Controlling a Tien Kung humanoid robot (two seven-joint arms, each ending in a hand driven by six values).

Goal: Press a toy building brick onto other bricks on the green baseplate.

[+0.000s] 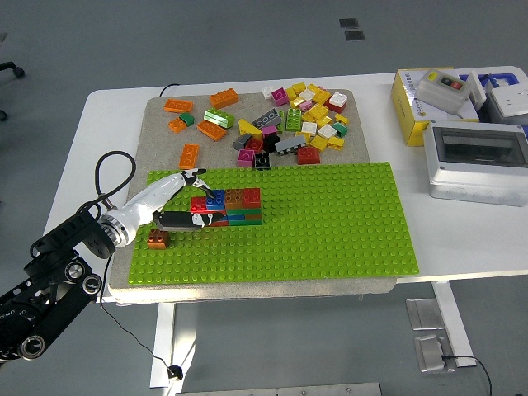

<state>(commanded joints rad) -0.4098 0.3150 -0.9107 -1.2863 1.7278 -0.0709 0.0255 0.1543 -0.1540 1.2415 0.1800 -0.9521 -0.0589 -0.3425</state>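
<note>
Left arm (49,272), black jointed metal with a looping black cable, enters from the lower left corner. Left hand (169,202), glossy white shell with dark fingertips, lies over the baseplate's left end; its fingers are stretched out toward the brick stack (227,206), tips at the stack's left side. Whether they pinch a brick, I cannot tell.

Green baseplate (330,223): studded plastic, rectangular, along the near edge of a grey felt-like mat (161,124). Stack sits left of the plate's centre: red, blue, orange-brown bricks on top, green, blue and red below. A lone brown brick (157,239) stands near the plate's near left corner.

Loose brick pile (293,124) on the mat's far side, yellow, white, pink, grey, red; orange bricks (202,111) scattered toward the far left corner.

White table (462,239), smooth. Right end: grey box with a clear lid (477,161), yellow carton (421,103) behind. Grey floor beyond.
</note>
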